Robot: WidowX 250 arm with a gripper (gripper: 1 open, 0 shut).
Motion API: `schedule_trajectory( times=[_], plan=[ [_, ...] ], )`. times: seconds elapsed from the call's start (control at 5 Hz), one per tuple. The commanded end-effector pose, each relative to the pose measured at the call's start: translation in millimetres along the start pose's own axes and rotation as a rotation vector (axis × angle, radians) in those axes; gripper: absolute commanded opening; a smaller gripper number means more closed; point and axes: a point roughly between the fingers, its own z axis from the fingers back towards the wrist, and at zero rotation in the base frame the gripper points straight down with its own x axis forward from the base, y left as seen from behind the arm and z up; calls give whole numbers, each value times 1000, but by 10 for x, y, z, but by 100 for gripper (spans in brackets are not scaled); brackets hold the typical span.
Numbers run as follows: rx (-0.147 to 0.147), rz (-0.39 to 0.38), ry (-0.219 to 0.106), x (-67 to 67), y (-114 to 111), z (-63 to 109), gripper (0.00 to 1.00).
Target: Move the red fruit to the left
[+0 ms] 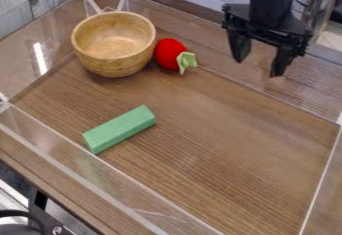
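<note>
The red fruit (171, 55) is a small bright-red toy with a green leafy cap pointing right. It lies on the wooden table, touching or nearly touching the right side of the wooden bowl (112, 43). My black gripper (261, 64) hangs over the table to the right of the fruit, well apart from it. Its fingers (241, 49) point down and stand wide open with nothing between them.
A flat green rectangular block (119, 129) lies on the table at the lower left. Clear acrylic walls (54, 149) run around the table's edges. Bare wood stretches across the middle and right of the tabletop.
</note>
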Motion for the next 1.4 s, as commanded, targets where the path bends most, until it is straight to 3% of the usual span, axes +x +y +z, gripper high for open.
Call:
schedule_trajectory(
  times=[0.0, 0.4, 0.8, 1.0, 1.2],
  plan=[
    [-2, 4, -24, 49, 142, 29, 100],
    [2, 67, -28, 36, -84, -52, 100],
    [-34, -67, -39, 88, -264, 50, 100],
    [-27, -90, -46, 75, -166, 33, 100],
    [-24, -86, -11, 44, -158, -94, 100]
  ],
)
